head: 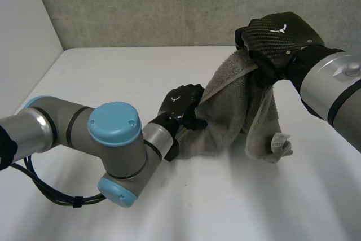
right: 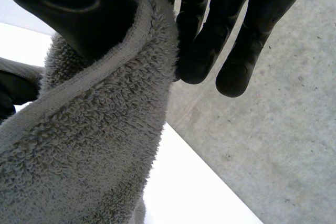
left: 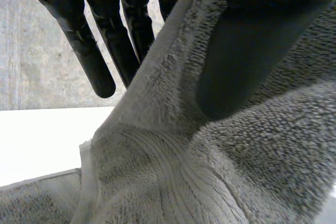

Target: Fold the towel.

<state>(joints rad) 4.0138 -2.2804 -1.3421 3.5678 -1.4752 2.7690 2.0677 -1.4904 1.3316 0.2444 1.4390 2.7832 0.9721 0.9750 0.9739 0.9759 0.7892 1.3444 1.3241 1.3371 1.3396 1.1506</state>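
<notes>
At the left, the robot's left hand [head: 181, 104] is seen low over the white table [head: 113, 66], closed on a side edge of the grey terry-cloth towel [head: 234, 105]. In the left wrist view the pile is pinched between its thumb [left: 247, 51] and its straight fingers [left: 93, 59]. From there the towel is stretched slantwise up to the right hand [head: 279, 35], which is held high towards the back of the table. That hand is clamped on a hemmed edge, the hem being caught between thumb [right: 58, 9] and fingers [right: 202, 51] in the right wrist view.

The towel is bunched, not spread. Its long axis is judged to run from the left hand, low, up to the right hand, higher and further right. A loose tail with a small white label [head: 277, 142] hangs from the right hand clear of the table.

The step in hand is taken to be the stretching-out before a first fold, no fold being laid yet. For the next move the hands would need to be drawn apart, so that the held edge is pulled taut and the hanging part can be laid flat
</notes>
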